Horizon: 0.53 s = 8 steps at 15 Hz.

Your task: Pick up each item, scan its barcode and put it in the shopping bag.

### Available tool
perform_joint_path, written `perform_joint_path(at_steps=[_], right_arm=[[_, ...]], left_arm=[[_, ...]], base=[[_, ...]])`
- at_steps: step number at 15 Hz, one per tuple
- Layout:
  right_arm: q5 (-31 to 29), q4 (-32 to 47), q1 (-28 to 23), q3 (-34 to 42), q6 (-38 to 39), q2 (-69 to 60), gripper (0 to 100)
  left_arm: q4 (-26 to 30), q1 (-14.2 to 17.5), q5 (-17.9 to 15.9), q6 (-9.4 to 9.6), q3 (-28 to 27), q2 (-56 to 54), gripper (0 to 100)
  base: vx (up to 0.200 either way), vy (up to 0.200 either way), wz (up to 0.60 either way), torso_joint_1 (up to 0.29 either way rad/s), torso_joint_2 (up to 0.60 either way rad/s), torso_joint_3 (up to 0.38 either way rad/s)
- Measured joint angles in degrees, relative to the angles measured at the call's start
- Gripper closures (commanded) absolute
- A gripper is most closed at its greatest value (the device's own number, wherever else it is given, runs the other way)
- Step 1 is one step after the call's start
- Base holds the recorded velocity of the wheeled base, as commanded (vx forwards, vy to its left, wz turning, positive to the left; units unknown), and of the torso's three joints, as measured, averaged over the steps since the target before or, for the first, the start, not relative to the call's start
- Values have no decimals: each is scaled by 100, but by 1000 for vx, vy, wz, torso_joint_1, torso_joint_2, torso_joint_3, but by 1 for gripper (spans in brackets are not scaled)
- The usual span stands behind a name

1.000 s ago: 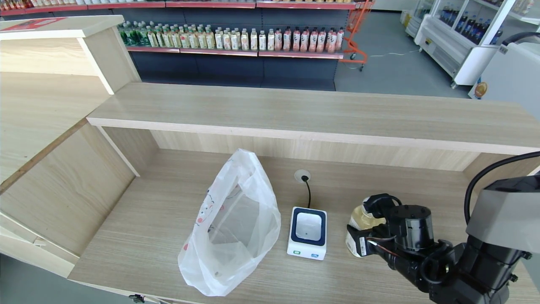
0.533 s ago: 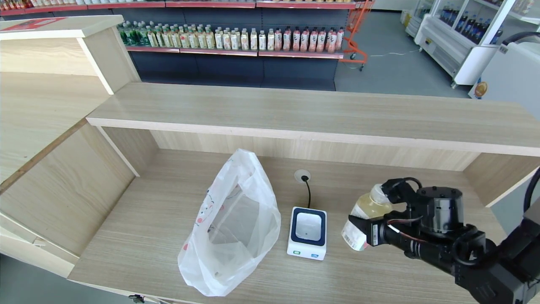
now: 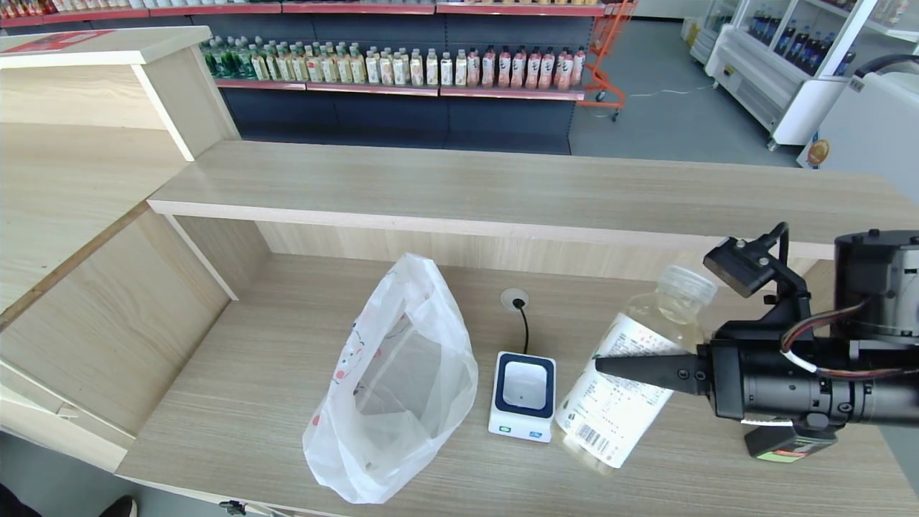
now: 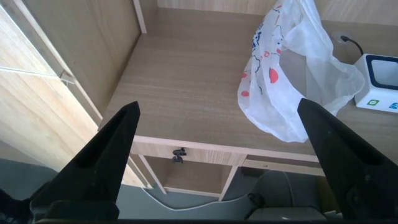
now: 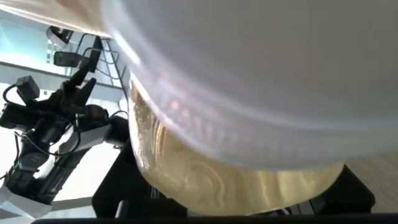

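A clear bottle [image 3: 616, 411] of pale yellow drink, with a white label and a clear cap, hangs tilted above the counter just right of the scanner [image 3: 524, 393]. Its base points down towards the scanner and a barcode shows low on the label. My right gripper [image 3: 632, 368] is shut on the bottle's middle from the right. In the right wrist view the bottle [image 5: 236, 168] sits right up against the camera. The white shopping bag [image 3: 395, 388] stands open left of the scanner. My left gripper [image 4: 217, 155] hangs open above the counter's front edge, near the bag [image 4: 292, 81].
The scanner's cable runs to a round port [image 3: 514, 299] in the counter. A raised ledge [image 3: 502, 194] borders the back and a wooden side wall [image 3: 108, 323] the left. Bare counter lies left of the bag. Drink shelves [image 3: 402, 68] stand far behind.
My right arm has lifted the bottle off the counter, raising it and tipping it so its base points towards the scanner. Bag and scanner have not moved.
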Motion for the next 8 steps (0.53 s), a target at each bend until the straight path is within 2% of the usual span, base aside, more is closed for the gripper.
perform_joint_path(at_steps=[3,8], right_arm=[[118,9,596,-41,167,-205,100],[115,26,968,5,145,-304,100]], left_arm=[[0,0,0,0,0,0,0],[0,0,0,1,0,0,0]], base=[[0,0,0,0,0,0],[0,0,0,0,0,0]])
